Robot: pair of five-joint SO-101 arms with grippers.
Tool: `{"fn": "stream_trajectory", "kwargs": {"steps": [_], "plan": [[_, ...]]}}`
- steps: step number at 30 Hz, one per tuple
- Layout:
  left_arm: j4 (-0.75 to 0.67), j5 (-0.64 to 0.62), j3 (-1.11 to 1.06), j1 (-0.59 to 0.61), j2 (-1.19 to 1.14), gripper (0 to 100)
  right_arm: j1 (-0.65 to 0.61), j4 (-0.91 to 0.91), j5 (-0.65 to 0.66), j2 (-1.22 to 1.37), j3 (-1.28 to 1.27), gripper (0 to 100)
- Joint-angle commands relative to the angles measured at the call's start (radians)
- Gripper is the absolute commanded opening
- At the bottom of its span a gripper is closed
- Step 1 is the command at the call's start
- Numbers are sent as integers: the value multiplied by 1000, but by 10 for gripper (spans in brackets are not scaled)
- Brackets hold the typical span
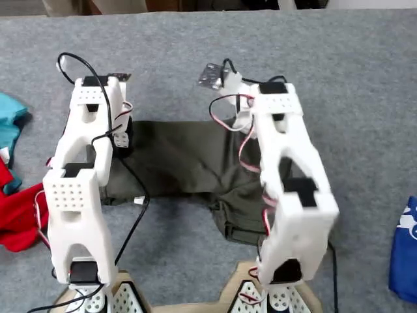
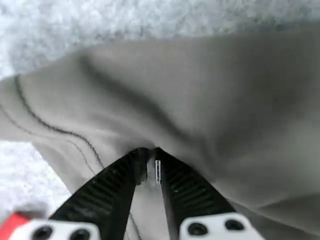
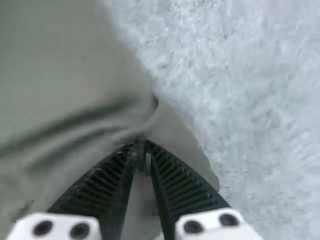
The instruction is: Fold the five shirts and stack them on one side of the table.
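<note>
Our left arm [image 1: 75,195] and right arm [image 1: 293,189] are blocky white plastic shells around dark servos, and the left one's panel is dotted with a grid of small holes. A black cable [image 1: 133,195] loops along the left arm, while red and white wires [image 1: 246,147] trail down the right. Our left end effector [image 2: 151,160] and right end effector [image 3: 141,150] each have black ribbed fingers [image 2: 115,185] on white mounts with dark screw holes.

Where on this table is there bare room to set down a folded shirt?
Bare table lies beyond the olive shirt, and between the right arm and the blue shirt. The left edge is crowded by the red shirt and teal shirt.
</note>
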State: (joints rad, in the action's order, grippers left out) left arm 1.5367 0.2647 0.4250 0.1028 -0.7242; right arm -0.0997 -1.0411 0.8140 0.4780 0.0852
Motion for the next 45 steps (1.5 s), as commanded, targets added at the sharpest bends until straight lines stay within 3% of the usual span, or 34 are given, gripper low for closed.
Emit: {"fn": "stream_trajectory", "kwargs": {"steps": [1,6,12,20,28,35,45], "plan": [[-12,64,49,58,-44,49,94,-23,-6,171,211,23],[-8,129,112,107,-94,49,183,-169,6,331,487,23],[115,199,207,103,-113,49,213,-313,37,483,751,23],[213,195,342,117,-102,49,189,-516,41,561,1017,23],[224,141,470,49,-47,49,147,-727,46,562,1343,23],[222,137,466,40,-71,49,119,-738,29,605,1391,23],[221,173,509,91,-231,49,168,-583,23,808,1399,23]]}}
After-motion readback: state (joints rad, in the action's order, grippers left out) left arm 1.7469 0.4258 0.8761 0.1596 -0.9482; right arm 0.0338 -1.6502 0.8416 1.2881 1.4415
